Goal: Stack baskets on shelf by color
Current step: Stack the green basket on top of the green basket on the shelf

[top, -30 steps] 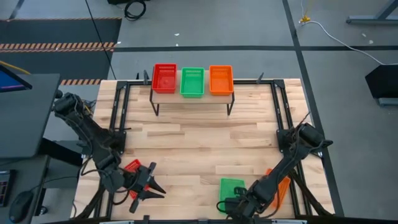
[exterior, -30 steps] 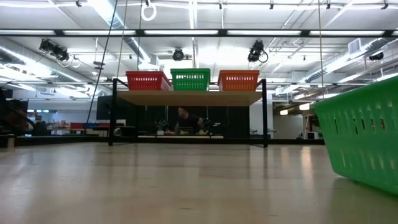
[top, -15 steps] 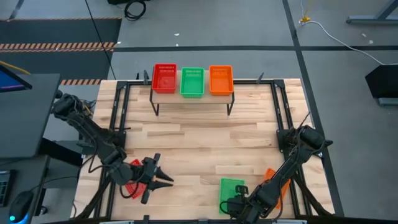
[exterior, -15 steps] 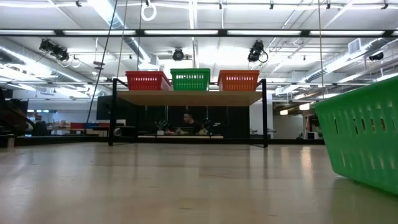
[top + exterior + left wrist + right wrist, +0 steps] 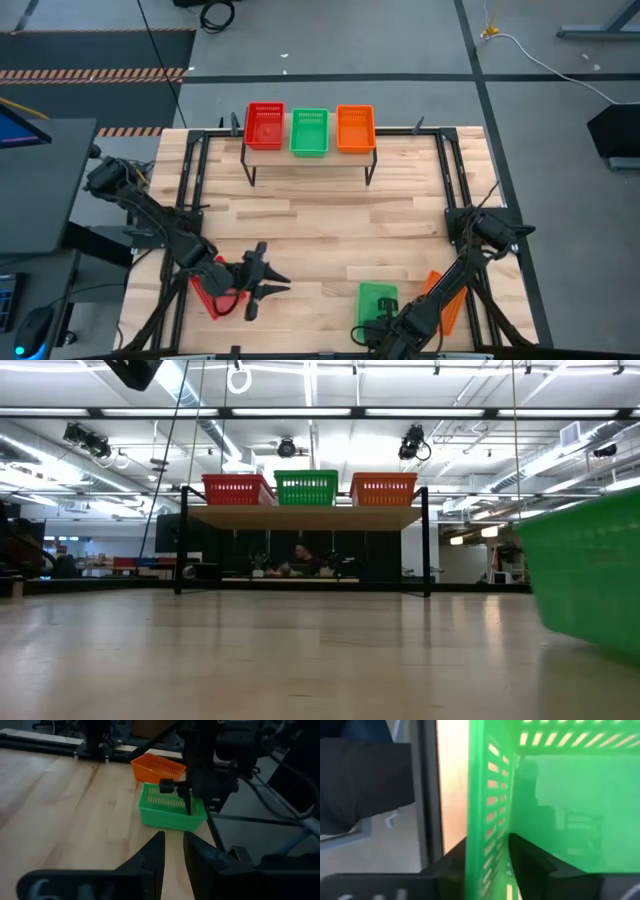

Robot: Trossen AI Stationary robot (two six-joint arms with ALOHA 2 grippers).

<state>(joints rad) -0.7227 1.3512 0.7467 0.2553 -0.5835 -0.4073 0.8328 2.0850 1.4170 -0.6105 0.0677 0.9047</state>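
While my right hand point(image 5: 182, 795) pinches the green basket's point(image 5: 377, 302) wall at lower centre, a tilt could slip it onto the worktop point(image 5: 320, 230). Left hand point(image 5: 262, 281), spread, waits lower left; shelf point(image 5: 309, 155) sits upper centre.

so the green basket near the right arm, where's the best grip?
On a short end wall of the green basket, one finger inside and one outside, coming from above on the table's front edge side. It sits upright with its mouth open, and its thin slotted wall suits a pinch. The right gripper already straddles a wall this way; the orange basket lies off to its right.
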